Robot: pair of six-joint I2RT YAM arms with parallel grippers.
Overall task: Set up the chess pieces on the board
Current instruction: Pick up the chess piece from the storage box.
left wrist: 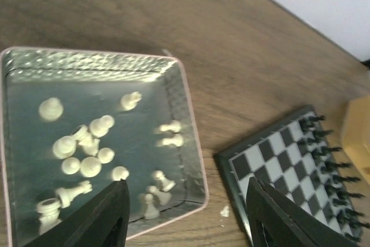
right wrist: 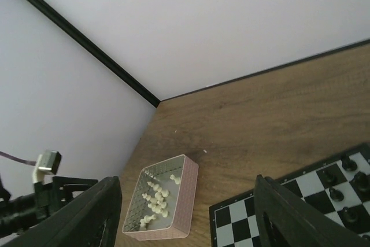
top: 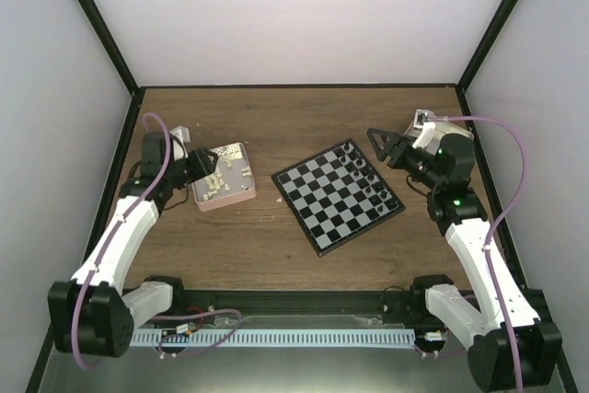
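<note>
Left fingers [top: 206, 165] are parted about halfway with nothing between them. They hang at the edge of the pink tin [top: 224, 188], which sits on the left side of the counter [top: 276, 126]. Every one of the white pieces [left wrist: 87, 154] I can make out is in that tin in a loose scatter, some upright and some tipped over. There's also a small pale speck on the counter just outside the tin's corner, too blurry to call.

Moving right, the board [top: 338, 195] sits mid-counter, turned like a diamond and near the tin but not touching it. The black pieces [top: 370, 172] stand in two rows along its far right edge.

Right fingers [top: 380, 146] are by that same edge of the board, spread wide and holding nothing.
</note>
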